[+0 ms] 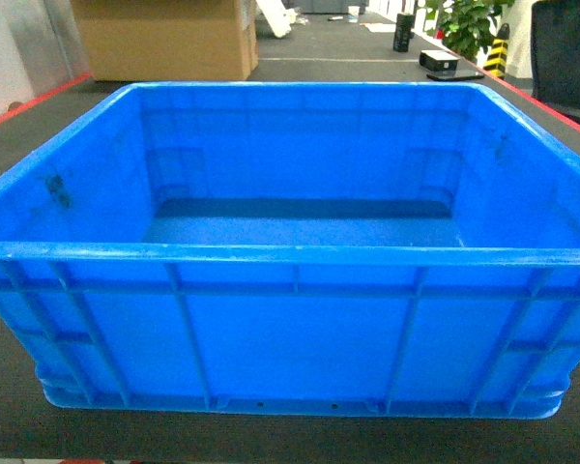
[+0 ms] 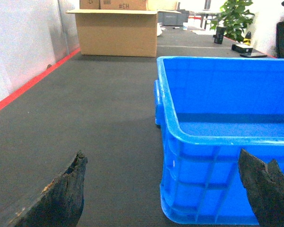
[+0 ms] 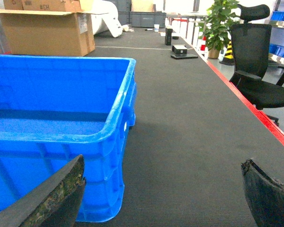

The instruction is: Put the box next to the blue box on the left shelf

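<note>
Seeing from my seat: both hands spread wide, nothing pinched.
Left hand (image 2: 163, 189): at the box's (image 1: 290, 329) near left corner, one finger (image 2: 267, 189) in front of its wall.
Right hand (image 3: 163, 194): at the near right corner.
Box: sits on dark table (image 2: 99, 118), between my hands.
Beyond: cardboard carton (image 2: 117, 33), plant (image 3: 217, 23), office chair (image 3: 255, 56).

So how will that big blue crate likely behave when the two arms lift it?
The crate probably stays stiff: its walls are ribbed and its rim thick. It looks empty, so likely light for its bulk. Its broad flat base makes tipping unlikely, though smooth plastic may slip in the left tool or right tool.
</note>
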Robot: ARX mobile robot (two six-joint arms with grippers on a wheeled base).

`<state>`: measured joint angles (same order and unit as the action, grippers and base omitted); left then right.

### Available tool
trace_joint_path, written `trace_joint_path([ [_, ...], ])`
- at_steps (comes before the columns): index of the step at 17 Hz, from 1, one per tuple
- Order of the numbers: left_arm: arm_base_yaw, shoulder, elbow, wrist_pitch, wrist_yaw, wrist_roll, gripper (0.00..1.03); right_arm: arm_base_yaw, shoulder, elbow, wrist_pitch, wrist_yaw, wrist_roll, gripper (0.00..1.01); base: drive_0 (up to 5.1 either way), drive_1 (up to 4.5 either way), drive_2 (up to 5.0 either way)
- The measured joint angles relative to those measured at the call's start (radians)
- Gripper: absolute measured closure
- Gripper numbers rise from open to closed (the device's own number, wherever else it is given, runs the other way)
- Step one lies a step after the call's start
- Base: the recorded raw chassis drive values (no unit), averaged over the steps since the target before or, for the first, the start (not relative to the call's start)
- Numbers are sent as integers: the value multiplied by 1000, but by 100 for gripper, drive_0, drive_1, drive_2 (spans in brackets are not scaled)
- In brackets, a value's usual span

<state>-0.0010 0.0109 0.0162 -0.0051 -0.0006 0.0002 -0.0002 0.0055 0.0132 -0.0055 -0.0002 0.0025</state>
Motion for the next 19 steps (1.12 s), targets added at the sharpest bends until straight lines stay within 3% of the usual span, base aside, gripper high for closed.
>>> trace_joint_path([
  [19,0,0,0,0,0,0,5,0,0,0,0,0,0,3,0,0,0],
])
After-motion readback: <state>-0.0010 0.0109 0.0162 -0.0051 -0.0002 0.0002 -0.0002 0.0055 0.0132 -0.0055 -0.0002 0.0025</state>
